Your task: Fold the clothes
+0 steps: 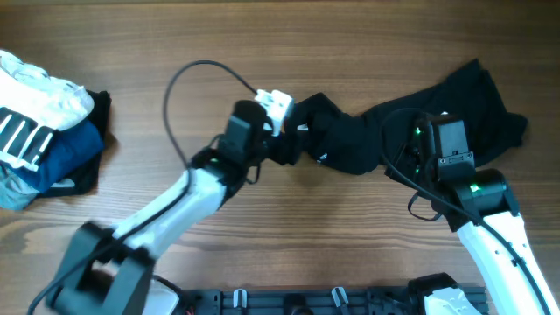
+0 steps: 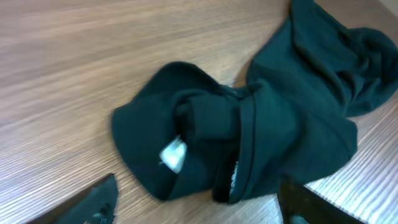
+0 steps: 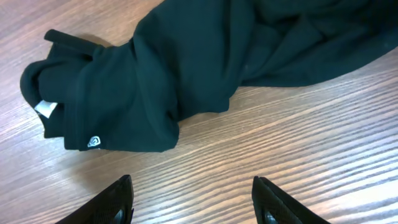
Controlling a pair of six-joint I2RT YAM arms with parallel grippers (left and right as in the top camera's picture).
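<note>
The black T-shirt lies crumpled in a long twisted band across the wooden table, from the middle to the upper right. My left gripper is at its bunched left end. In the left wrist view the left gripper is open, and the shirt with its white neck tag lies just ahead of the fingers. My right gripper hovers over the shirt's right part. In the right wrist view the right gripper is open over bare wood, with the shirt and its small white logo beyond the fingertips.
A pile of other garments sits at the table's left edge: a white one with black stripes on a folded blue one. A black cable loops above the left arm. Bare wood lies in front of the shirt.
</note>
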